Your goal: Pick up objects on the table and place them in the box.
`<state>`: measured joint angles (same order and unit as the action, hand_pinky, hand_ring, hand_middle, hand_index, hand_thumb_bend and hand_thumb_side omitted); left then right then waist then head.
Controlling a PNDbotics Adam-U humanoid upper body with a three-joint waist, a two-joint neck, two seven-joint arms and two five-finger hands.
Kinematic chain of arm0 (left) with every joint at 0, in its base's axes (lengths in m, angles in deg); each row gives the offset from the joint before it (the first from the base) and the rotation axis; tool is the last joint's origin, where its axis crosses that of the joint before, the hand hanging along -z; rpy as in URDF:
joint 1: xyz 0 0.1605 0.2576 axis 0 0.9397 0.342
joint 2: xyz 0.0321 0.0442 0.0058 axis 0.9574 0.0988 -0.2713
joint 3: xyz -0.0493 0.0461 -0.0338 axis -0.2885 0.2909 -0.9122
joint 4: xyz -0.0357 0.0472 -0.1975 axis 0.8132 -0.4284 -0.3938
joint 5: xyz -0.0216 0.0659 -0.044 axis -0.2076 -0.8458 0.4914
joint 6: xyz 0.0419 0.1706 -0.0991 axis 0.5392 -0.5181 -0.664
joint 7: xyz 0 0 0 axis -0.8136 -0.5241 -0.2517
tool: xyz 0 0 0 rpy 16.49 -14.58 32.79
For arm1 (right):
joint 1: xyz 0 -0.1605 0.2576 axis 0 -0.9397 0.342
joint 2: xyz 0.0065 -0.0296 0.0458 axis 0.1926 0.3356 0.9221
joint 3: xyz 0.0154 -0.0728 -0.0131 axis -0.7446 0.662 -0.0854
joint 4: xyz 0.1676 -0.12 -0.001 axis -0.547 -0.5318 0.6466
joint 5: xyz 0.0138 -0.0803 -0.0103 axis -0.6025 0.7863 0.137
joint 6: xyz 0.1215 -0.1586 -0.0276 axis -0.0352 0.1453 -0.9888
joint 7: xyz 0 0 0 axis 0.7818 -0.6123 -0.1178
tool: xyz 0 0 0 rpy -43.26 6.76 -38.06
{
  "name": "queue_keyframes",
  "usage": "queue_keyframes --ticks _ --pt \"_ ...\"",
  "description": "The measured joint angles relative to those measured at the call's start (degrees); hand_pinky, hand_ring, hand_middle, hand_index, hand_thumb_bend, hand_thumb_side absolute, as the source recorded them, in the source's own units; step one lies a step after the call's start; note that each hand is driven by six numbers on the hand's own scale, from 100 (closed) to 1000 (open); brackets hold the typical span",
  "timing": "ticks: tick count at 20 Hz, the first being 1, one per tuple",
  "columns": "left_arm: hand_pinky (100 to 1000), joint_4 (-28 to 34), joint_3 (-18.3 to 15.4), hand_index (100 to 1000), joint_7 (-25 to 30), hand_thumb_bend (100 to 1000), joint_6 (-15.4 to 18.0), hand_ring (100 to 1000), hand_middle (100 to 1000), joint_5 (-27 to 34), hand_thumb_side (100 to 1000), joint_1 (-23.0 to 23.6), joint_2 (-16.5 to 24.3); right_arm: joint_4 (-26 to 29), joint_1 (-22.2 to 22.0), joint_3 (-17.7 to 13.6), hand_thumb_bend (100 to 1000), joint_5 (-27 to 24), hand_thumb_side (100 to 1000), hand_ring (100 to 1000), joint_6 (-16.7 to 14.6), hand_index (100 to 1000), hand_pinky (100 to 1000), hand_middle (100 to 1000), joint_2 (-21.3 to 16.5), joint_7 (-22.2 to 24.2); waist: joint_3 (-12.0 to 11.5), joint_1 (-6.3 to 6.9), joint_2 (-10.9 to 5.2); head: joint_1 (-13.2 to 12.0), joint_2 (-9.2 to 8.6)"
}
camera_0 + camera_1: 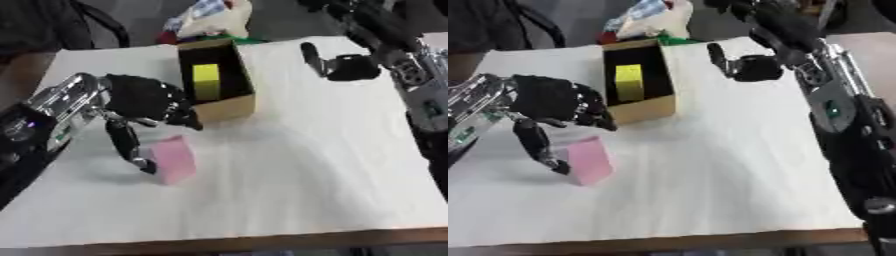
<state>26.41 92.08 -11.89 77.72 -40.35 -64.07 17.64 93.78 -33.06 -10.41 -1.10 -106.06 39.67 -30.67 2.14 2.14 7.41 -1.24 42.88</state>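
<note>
Even, diffuse overhead light is seen; the white table (306,165) is rendered bright w/o glare. A soft shadow is cast beneath the left hand (144,102), toward 7 o'clock. Both views are blurred throughout, esp. at the edges.

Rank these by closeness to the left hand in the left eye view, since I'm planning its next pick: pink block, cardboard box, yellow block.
1. pink block, at the left hand's thumb
2. cardboard box, just right of its fingers
3. yellow block, inside the box
</note>
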Motion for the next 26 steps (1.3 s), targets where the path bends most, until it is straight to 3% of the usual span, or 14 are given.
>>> queue_keyframes --ticks 7,12,16,17,19,26 --pt "872 -3.34 0.55 974 -3.95 524 2.8 828 801 -6.75 411 0.13 -0.63 -0.02 0.0 0.01 100 -0.26 575 824 0.0 965 805 861 0.0 0.0 0.27 -0.22 0.0 0.16 0.0" --pt "871 -5.45 0.45 973 -7.48 511 3.41 827 801 -10.08 386 -0.08 -2.05 -0.07 0.0 0.01 100 -0.48 579 823 0.03 963 804 861 0.0 0.0 0.33 -0.46 0.0 0.25 0.0" --pt "852 -6.67 0.31 947 -10.08 463 3.48 803 767 -11.75 312 -0.25 -2.95 -0.26 -0.01 0.0 100 -0.66 590 823 0.09 963 803 861 0.0 -0.03 0.33 -0.47 0.02 0.33 0.0" --pt "826 -6.92 0.26 903 -10.67 429 3.49 763 714 -12.03 243 -0.26 -3.16 -0.32 -0.01 0.0 100 -0.74 591 823 0.1 963 803 862 0.0 -0.04 0.33 -0.48 0.03 0.35 0.0" --pt "799 -7.18 0.07 847 -12.12 376 3.5 713 637 -12.02 221 -0.33 -3.39 -0.35 -0.02 0.0 100 -0.92 594 823 0.14 963 802 861 0.0 -0.06 0.34 -0.49 0.05 0.38 -0.01" --pt "775 -7.08 -1.02 762 -16.58 274 3.5 641 536 -9.2 193 -0.35 -3.57 -0.4 -0.48 -0.01 100 -0.99 601 823 0.27 963 802 861 0.0 -0.17 0.32 -0.49 0.11 0.46 -0.01"
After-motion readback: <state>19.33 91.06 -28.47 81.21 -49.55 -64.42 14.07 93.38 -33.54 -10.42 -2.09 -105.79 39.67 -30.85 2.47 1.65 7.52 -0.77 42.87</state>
